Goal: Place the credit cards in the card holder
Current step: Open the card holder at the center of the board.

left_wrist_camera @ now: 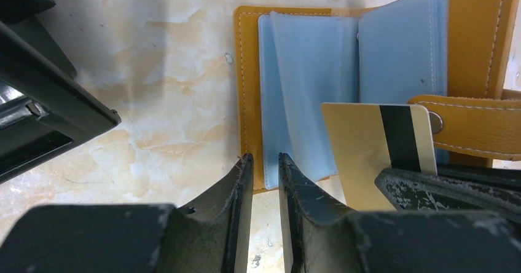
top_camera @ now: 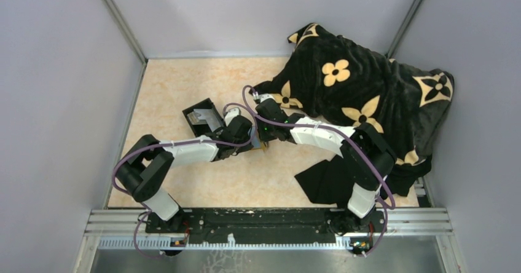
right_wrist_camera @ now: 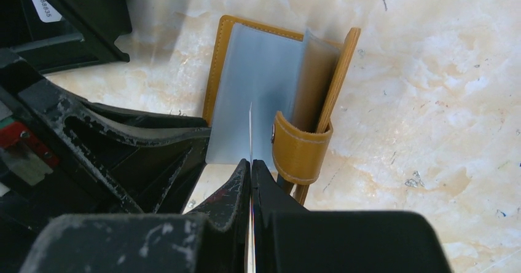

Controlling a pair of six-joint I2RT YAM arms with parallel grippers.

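Both arms reach from the near rail to the middle of the table [top_camera: 184, 82], their wrists meeting over the card holder [left_wrist_camera: 473, 33]. The left gripper [left_wrist_camera: 265, 162] has its fingers nearly together with a narrow slit between them; the tips sit over the holder's near edge, and whether they pinch it cannot be told. The right gripper [right_wrist_camera: 251, 165] is clamped on the golden-tan card [left_wrist_camera: 359, 153], black stripe showing; the card stands on edge over the holder, just beside the strap [left_wrist_camera: 479, 125]. Whether its far edge has entered a pocket cannot be told. The holder is partly open, one cover lying on the table and the other standing up, pale blue plastic sleeves [left_wrist_camera: 313, 82] fanned upward; the strap curls free at the holder's side. Beyond the left wrist, near the holder, stands the black box [top_camera: 203, 116], with pale grey contents too small to identify. Farthest back, at the right, a black blanket [top_camera: 362, 82] with tan flowers lies heaped.
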